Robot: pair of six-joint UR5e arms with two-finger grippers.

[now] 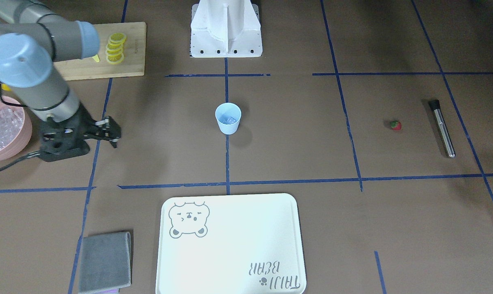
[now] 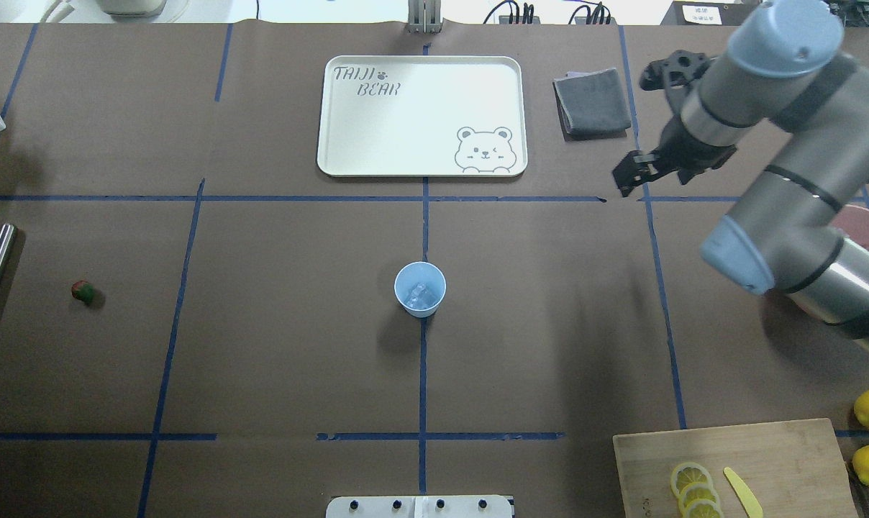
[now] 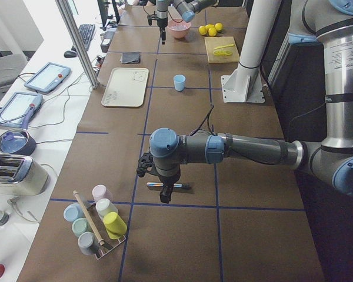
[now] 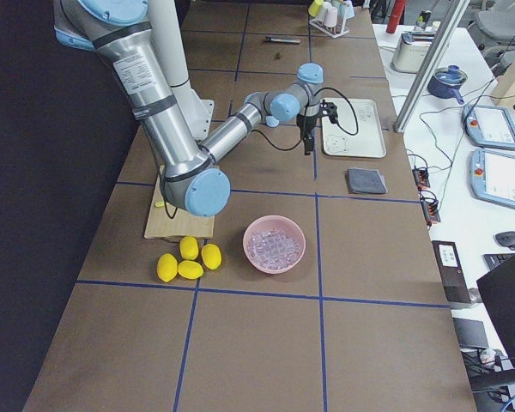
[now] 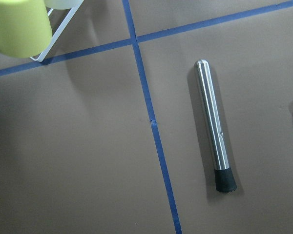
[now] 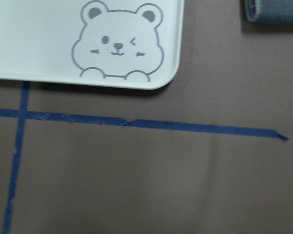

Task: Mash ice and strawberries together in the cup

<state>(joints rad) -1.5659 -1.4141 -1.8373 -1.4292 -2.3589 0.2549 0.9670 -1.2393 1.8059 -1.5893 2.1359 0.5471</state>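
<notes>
At the middle of the brown paper-covered table [image 1: 295, 134] stood the cup [image 1: 228, 119] — small, light-blue, tapered plastic with no handle. It was upright, with a few clear, glassy pieces of ice [image 1: 230, 120] at its bottom. The strawberry [image 1: 396, 125], tiny and red with a green leafy top, lay on the bare table well apart from the cup, on the robot's left side. Near it a slim cylindrical muddler [image 1: 442, 128] of brushed metal with a black rubbery tip lay flat.

The left hand [image 3: 163, 198] hung above that muddler. Whether its fingers were wide or narrow could not be told, since it showed only in the side view. The right hand [image 1: 115, 136] hovered over bare table on the robot's right, near the pink bowl [image 1: 24, 136], with nothing seen in its grasp. How far apart its fingers stood could not be made out either. That bowl was round and shallow, heaped with more translucent cubes.

Across the table from the robot lay a cream rectangular tray [image 1: 230, 249] with rounded corners and a bear outline printed on it. A folded grey cloth [image 1: 105, 261] lay just beside it.

By the robot's base sat a wooden cutting board [image 1: 132, 61] carrying overlapping yellow lemon slices [image 1: 116, 48], with whole lemons [image 4: 184, 259] close by. Thin strips of blue tape [image 1: 227, 163] marked the table into a grid.
</notes>
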